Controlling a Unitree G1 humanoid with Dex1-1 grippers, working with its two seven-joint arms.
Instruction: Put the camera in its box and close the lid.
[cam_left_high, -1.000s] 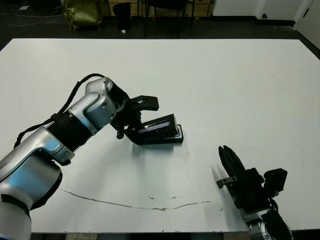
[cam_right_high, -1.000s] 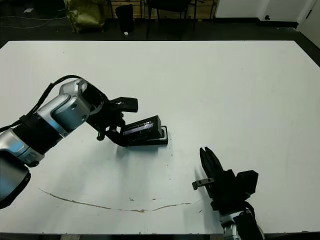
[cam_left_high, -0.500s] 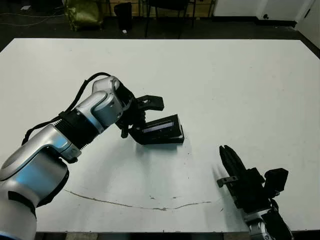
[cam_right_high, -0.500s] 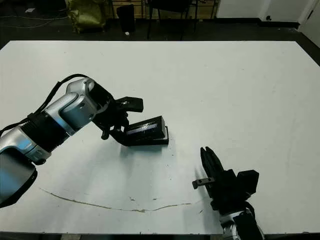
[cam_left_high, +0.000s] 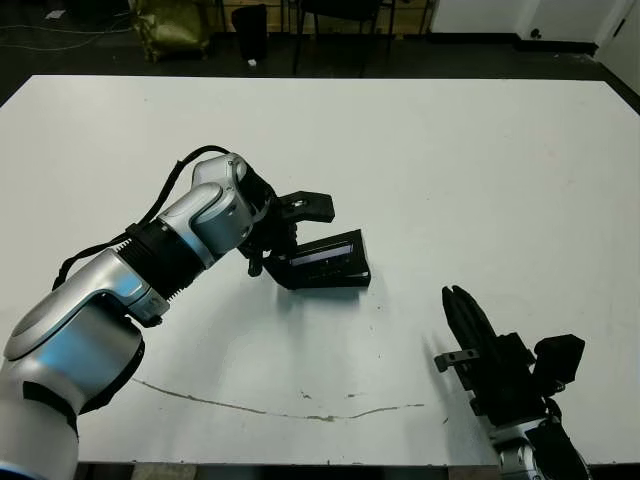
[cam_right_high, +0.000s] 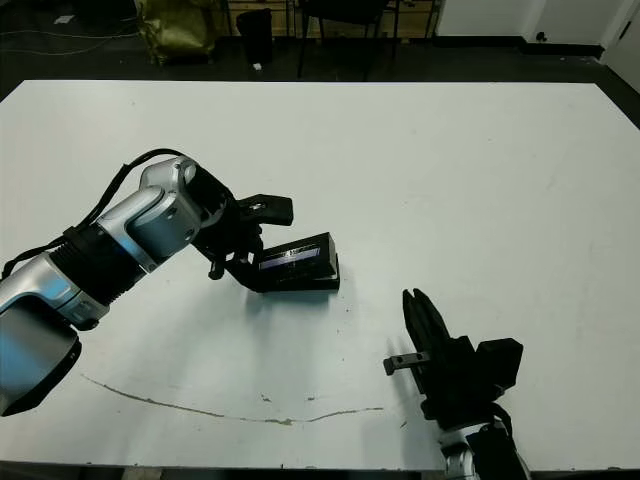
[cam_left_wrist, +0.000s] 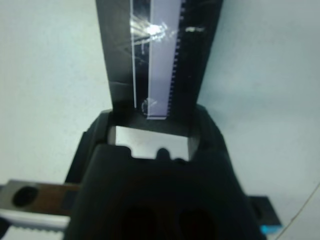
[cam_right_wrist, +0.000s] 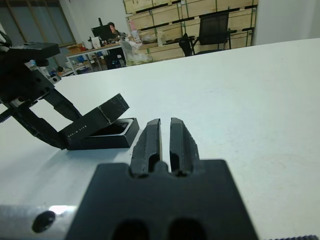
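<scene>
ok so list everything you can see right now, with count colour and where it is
lid: 1, black with a shiny window, tilted over the box, one end in the left gripper
box: 1, black, on the table under the lid
table: 1, white, a thin brown streak near its front edge
chairs: dark, beyond the far edge
person: 1, far in the background, right wrist view
left gripper: 1, black, shut on the lid
right gripper: 1, black, shut, empty, near the front edge

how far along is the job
Whether the camera is inside cannot be seen. In hand: the left end effector holds the flat black windowed lid tilted over the shallow black box. Left: lowering it flat. The right end effector is idle.
</scene>
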